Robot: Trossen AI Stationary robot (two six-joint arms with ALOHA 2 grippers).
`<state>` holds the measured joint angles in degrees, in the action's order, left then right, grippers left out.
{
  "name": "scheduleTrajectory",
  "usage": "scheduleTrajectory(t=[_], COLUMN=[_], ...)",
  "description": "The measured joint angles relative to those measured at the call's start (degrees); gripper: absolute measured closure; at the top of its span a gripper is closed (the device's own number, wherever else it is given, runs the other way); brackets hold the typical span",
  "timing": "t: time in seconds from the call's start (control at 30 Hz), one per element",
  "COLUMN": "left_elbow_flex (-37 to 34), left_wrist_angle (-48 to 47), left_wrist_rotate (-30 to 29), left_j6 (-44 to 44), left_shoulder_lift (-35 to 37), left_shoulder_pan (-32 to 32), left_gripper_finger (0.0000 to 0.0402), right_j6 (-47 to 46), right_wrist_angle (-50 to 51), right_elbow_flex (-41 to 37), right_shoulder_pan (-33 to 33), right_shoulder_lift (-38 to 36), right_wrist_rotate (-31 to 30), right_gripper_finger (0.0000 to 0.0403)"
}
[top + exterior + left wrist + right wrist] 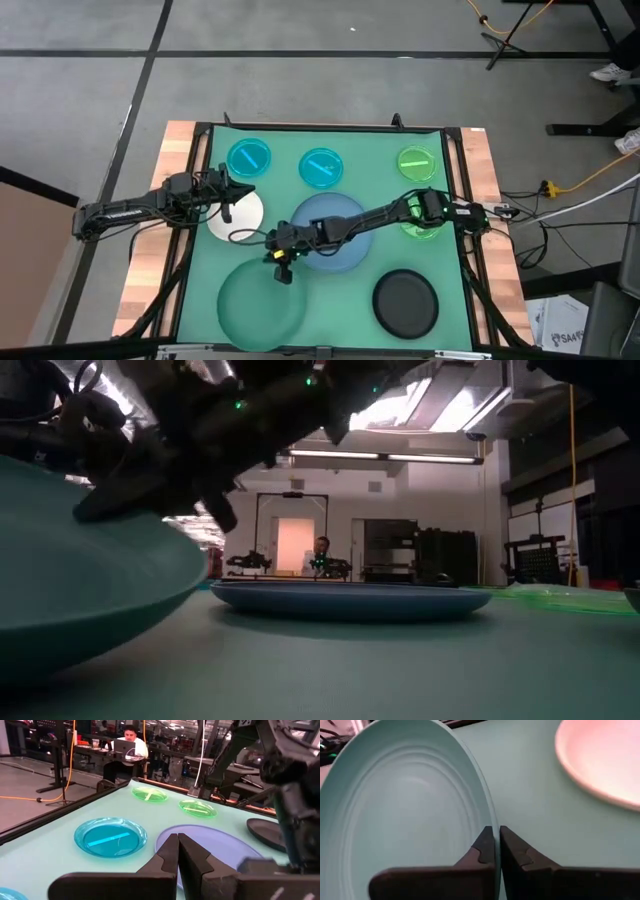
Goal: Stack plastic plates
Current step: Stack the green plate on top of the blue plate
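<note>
Rim of the teal-green plate (410,805) sits pinched between the right gripper (496,845) fingers — the wrist view shows the thin edge running straight into the slot between the two dark pads, which are closed on it. That plate lies at the table's front edge, just left of the pale blue plate (335,232), and the grip is on the part of its rim nearest the blue one; in the low view that side looks raised off the green mat (460,300), the plate tilted. A round plate has no long axis, so what matters is direction: the blue plate is immediately beside the held rim, on the right arm's own side, so I judge the coming move to be a short lift and carry toward it, with the far rim likely to drag. The white plate (240,215) lies just beyond the teal one, left of the blue plate, with the left gripper (228,205) over it, fingers shut and empty. The black plate (405,302) lies right of the teal plate; the small cyan plates (321,167) and green plates (417,161) lie beyond the blue one.
</note>
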<state>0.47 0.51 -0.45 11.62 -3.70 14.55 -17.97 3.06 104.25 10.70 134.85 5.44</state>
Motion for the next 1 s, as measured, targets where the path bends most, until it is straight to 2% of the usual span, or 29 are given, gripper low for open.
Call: scheduleTrajectory(t=[0.3, 0.6, 1.0], left_elbow_flex=[0.0, 0.0, 0.0], left_wrist_angle=[0.0, 0.0, 0.0], left_wrist_rotate=[0.07, 0.11, -0.03], left_j6=[-0.09, -0.12, -0.13], left_shoulder_lift=[0.0, 0.02, 0.02], left_shoulder_pan=[0.0, 0.0, 0.0], left_gripper_finger=[0.0401, 0.0401, 0.0401], right_j6=[2.84, 3.06, 2.24], right_wrist_angle=[9.38, 12.29, 12.86], right_elbow_flex=[-0.05, -2.63, -18.92], right_shoulder_pan=[-1.46, -3.37, -8.0], right_shoulder_lift=[-4.29, -9.77, -23.79], right_wrist_rotate=[-1.76, 0.12, -3.29], right_gripper_finger=[0.0402, 0.0403, 0.0403])
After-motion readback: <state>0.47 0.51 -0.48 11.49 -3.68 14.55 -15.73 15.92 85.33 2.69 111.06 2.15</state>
